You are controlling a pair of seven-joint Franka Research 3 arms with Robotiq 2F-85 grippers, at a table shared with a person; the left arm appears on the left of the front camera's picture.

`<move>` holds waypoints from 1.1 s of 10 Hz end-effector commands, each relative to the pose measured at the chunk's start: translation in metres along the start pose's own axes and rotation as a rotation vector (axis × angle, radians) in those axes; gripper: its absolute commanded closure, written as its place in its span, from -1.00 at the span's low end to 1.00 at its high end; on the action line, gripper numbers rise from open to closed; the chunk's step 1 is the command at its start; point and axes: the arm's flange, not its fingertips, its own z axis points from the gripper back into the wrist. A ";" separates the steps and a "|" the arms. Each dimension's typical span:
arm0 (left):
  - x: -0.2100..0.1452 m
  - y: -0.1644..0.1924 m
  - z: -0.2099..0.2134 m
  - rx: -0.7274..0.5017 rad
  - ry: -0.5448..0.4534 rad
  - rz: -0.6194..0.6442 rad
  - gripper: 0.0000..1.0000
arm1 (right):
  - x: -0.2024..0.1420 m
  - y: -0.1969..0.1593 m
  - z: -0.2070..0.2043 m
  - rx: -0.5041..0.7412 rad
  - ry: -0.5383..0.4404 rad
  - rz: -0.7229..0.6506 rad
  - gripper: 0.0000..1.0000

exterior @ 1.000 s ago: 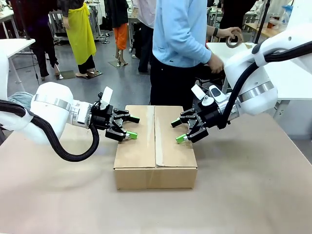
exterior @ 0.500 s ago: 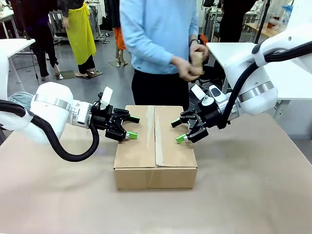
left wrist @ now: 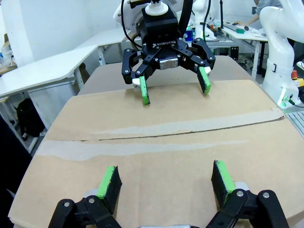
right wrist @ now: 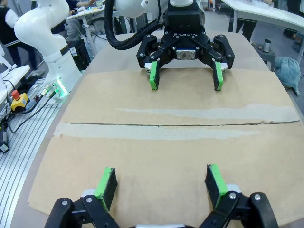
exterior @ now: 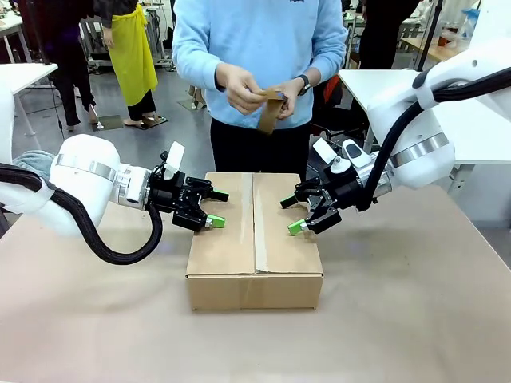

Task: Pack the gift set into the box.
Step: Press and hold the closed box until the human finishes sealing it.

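Box (exterior: 255, 239) at frame centre, flaps shut, seam untaped. Left gripper (exterior: 213, 209) & right gripper (exterior: 291, 214) open, empty, over flaps. Gift set presumably inside. Next: probably hold flaps; person (exterior: 255, 48) w/ tape (exterior: 269, 112) at top.

brown tape is held above the paper-covered table (exterior: 415, 287).

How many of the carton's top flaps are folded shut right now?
2 show, both shut: the left flap under the left claw, the right flap under the right claw, meeting at the centre seam. Any flaps beneath them are hidden.
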 end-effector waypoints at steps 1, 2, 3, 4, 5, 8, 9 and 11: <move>-0.003 -0.001 0.000 -0.003 -0.005 -0.007 -1.00 | -0.003 0.000 -0.001 -0.001 0.005 0.004 -1.00; -0.003 -0.001 0.000 -0.003 -0.005 -0.007 -1.00 | -0.003 0.000 -0.001 -0.001 0.005 0.004 -1.00; -0.003 -0.001 0.000 -0.003 -0.005 -0.007 -1.00 | -0.003 0.000 -0.001 -0.001 0.005 0.004 -1.00; -0.003 -0.001 0.000 -0.003 -0.005 -0.007 -1.00 | -0.003 0.000 -0.001 -0.001 0.005 0.004 -1.00; -0.003 -0.001 0.000 -0.003 -0.005 -0.007 -1.00 | -0.003 0.000 -0.001 -0.001 0.005 0.004 -1.00; -0.003 -0.001 0.000 -0.003 -0.005 -0.007 -1.00 | -0.003 0.000 -0.001 -0.001 0.005 0.004 -1.00; -0.003 -0.001 0.000 -0.003 -0.005 -0.007 -1.00 | -0.003 0.000 -0.001 -0.001 0.005 0.004 -1.00; -0.003 -0.001 0.000 -0.003 -0.005 -0.007 -1.00 | -0.003 0.000 -0.001 -0.001 0.005 0.004 -1.00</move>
